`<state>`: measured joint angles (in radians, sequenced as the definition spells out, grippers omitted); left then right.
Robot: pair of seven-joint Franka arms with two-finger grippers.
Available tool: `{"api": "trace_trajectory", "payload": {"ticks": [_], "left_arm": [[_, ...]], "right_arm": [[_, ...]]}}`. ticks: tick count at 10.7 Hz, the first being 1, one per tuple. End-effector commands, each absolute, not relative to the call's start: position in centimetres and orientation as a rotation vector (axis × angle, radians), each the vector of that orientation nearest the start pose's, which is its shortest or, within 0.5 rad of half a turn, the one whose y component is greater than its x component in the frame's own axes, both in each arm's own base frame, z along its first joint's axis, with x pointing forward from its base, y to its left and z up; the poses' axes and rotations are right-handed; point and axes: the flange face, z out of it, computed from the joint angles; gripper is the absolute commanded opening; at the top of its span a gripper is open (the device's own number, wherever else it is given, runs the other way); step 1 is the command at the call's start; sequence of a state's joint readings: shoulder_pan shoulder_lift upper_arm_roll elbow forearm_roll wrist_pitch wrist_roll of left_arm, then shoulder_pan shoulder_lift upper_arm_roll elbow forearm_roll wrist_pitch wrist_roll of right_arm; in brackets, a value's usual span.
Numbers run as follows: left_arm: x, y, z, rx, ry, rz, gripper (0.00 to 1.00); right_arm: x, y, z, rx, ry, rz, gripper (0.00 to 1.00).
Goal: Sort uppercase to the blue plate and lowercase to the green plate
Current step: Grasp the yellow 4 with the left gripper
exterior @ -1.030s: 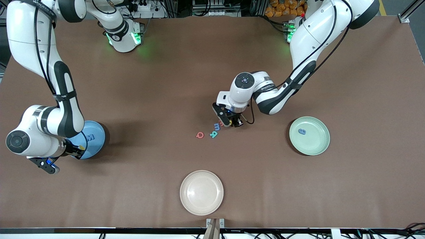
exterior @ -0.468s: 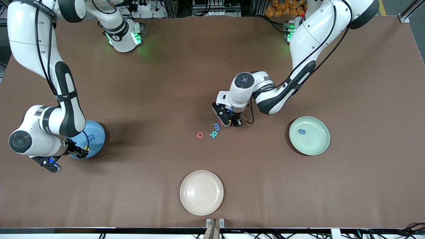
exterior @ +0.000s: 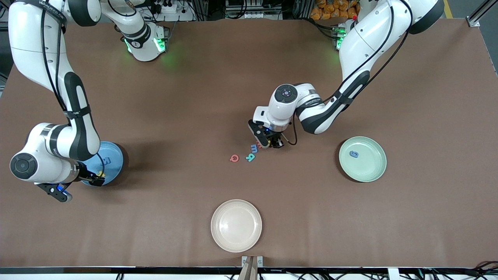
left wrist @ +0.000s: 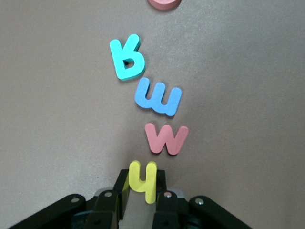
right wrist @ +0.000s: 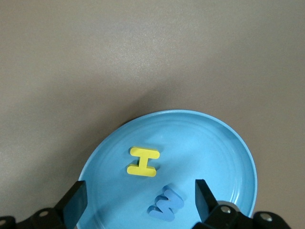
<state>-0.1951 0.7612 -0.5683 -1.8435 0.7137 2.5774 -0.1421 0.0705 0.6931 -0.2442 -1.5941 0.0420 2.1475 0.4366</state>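
Note:
My left gripper (exterior: 275, 144) is shut on the yellow lowercase h (left wrist: 143, 180), low over the table's middle. Beside it lie the red m/w (left wrist: 167, 139), the light blue m (left wrist: 158, 98), the teal R (left wrist: 127, 58) and the red Q (exterior: 234, 158) in a row. My right gripper (exterior: 91, 178) is open over the blue plate (right wrist: 224, 143), where the yellow H (right wrist: 143, 161) and the dark blue M (right wrist: 166, 202) lie between its fingers. The dark blue g (exterior: 353, 154) lies in the green plate (exterior: 373, 171).
A cream plate (exterior: 236, 225) stands near the table's front edge, nearer to the front camera than the letters. The blue plate (exterior: 114, 161) is at the right arm's end and the green plate off to the side of the left gripper.
My right wrist has shifted a little over the blue plate, and the yellow H now shows lying on it. My left gripper has barely moved.

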Motion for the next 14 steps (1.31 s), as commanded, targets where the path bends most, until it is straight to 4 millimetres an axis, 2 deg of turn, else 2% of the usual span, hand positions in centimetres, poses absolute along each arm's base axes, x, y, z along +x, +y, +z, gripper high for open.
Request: {"api": "trace_trajectory", "payload": {"ticks": [1,4,6,8,10,12,14], "left_arm": [[48.6,-43.4,17.8,-2.704,1.588,-0.303,0.12],[49.6,-42.3,18.5,-2.674,1.599,-0.307,0.1],[50.6,-40.0,18.5,-2.642,1.621,-0.287,0.09],[50.7,-38.4,18.9,-2.619,1.628,-0.273,0.08],[51.6,-34.4,19.0,-2.574,1.659,-0.236,0.06],[52.2,-30.3,19.6,-2.529,1.683,-0.205,0.05],[52.6,-27.5,20.4,-2.522,1.714,-0.199,0.04]], "right_arm": [[67.1,-9.6,23.2,-3.121,0.949,0.173,1.0],[67.2,-9.3,23.4,-3.122,0.946,0.167,1.0],[67.3,-9.0,23.4,-3.126,0.938,0.159,1.0],[67.5,-8.9,23.6,-3.127,0.937,0.146,1.0],[67.6,-8.6,23.6,-3.126,0.933,0.141,1.0],[68.2,-6.4,24.1,-3.096,0.938,0.122,1.0],[68.7,-4.7,24.4,-3.048,0.982,0.095,1.0]]}}
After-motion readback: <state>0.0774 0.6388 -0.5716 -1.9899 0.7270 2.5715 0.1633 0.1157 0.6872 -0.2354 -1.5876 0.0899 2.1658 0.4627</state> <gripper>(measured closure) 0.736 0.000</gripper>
